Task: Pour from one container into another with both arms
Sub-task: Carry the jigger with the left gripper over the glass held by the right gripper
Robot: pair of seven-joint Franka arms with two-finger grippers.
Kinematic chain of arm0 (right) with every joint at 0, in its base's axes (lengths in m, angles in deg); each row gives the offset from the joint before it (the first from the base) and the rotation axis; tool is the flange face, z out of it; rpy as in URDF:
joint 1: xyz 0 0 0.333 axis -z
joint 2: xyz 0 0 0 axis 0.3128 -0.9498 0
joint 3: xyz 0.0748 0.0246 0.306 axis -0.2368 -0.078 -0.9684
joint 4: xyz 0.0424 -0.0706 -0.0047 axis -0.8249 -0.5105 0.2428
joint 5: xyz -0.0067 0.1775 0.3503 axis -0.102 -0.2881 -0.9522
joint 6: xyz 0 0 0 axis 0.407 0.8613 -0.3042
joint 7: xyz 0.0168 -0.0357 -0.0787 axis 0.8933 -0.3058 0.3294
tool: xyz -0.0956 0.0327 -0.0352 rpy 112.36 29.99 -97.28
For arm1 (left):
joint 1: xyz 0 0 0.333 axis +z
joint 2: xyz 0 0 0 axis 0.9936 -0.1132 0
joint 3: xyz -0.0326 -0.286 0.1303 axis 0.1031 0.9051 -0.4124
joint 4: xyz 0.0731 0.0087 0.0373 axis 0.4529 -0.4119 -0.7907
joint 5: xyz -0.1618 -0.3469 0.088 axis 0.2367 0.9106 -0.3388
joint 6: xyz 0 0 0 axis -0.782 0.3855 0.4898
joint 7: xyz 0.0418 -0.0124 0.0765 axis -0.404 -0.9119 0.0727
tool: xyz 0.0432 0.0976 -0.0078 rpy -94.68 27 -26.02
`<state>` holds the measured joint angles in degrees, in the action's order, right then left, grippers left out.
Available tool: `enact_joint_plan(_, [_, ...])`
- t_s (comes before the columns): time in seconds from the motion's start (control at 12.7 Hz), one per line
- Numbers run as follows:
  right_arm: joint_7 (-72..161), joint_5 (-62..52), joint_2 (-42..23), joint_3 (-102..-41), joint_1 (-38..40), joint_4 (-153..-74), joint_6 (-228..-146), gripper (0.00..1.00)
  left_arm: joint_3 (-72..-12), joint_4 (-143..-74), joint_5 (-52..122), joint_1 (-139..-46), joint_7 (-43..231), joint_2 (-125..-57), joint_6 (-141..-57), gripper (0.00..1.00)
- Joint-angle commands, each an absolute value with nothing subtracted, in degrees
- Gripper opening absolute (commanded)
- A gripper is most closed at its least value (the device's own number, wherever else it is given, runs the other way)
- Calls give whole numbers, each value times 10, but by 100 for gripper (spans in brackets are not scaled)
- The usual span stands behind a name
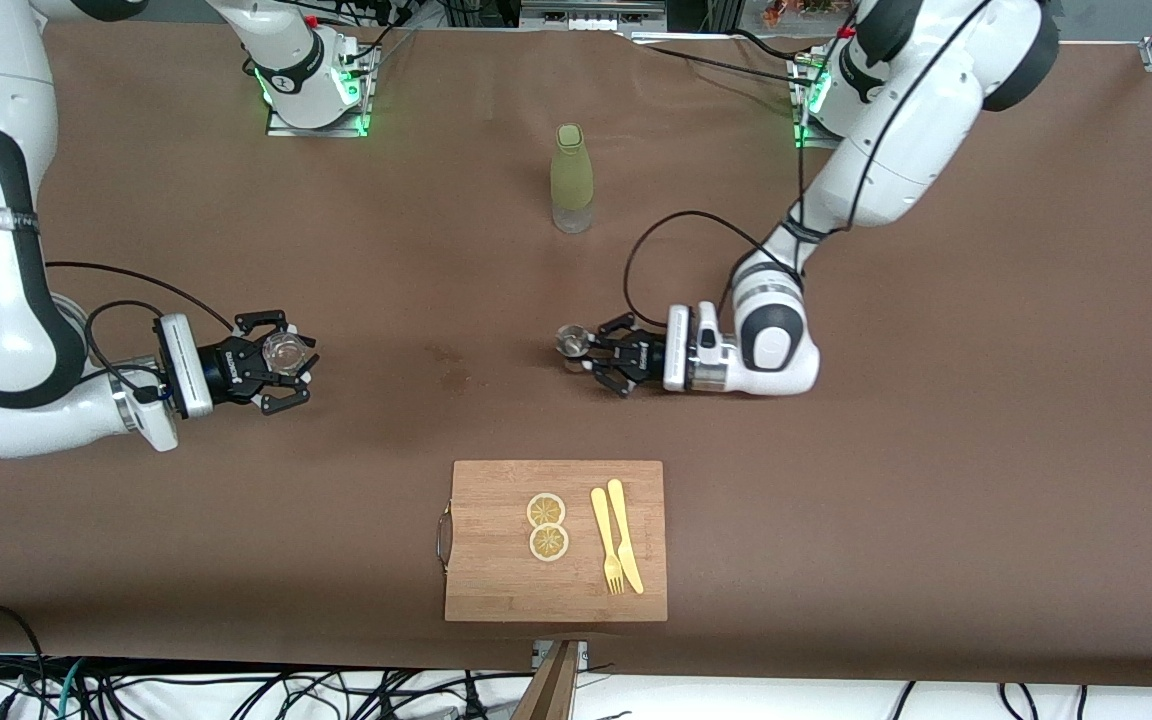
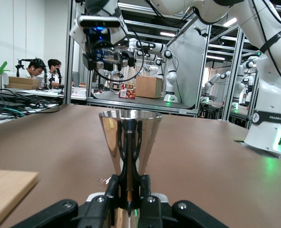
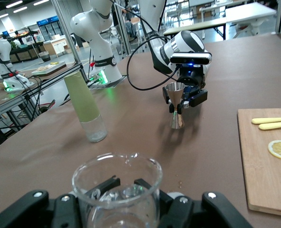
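My right gripper (image 1: 289, 362) is shut on the clear glass tumbler (image 1: 286, 352), which is held upright well above the table toward the right arm's end. In the right wrist view the tumbler (image 3: 117, 190) fills the foreground between the black fingers (image 3: 102, 186). My left gripper (image 1: 586, 352) is shut on the waist of the silvery hourglass measuring cup (image 1: 571, 341), upright near the table's middle. In the left wrist view the cup (image 2: 130, 135) stands straight above the gripper (image 2: 130, 192). The two containers are well apart. The cup's base is clear of the table.
A tall olive-green sleeved bottle (image 1: 572, 180) stands farther from the front camera than the cup. A wooden cutting board (image 1: 496, 580) lies near the front edge, with two lemon slices (image 1: 546, 525) and a yellow fork and knife (image 1: 618, 545) on it.
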<state>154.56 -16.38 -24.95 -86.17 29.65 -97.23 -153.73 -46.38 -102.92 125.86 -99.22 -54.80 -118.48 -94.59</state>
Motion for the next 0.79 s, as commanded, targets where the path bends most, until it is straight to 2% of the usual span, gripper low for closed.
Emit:
enact_joint_plan(0.0, [1530,-152,-175,-863,294,-1068,-1580,23,-465,-1017,1309,-1026,-565,-1193,-973,0])
enact_joint_plan(0.39, [1528,-156,-114,-866,271,-1148,-1654,23,-467,-923,1366,-1092,-567,-1241,-1026,0])
enact_joint_plan(0.71, [1489,-157,-61,-916,269,-1217,-1736,23,-467,-873,1368,-1113,-566,-1264,-1043,0])
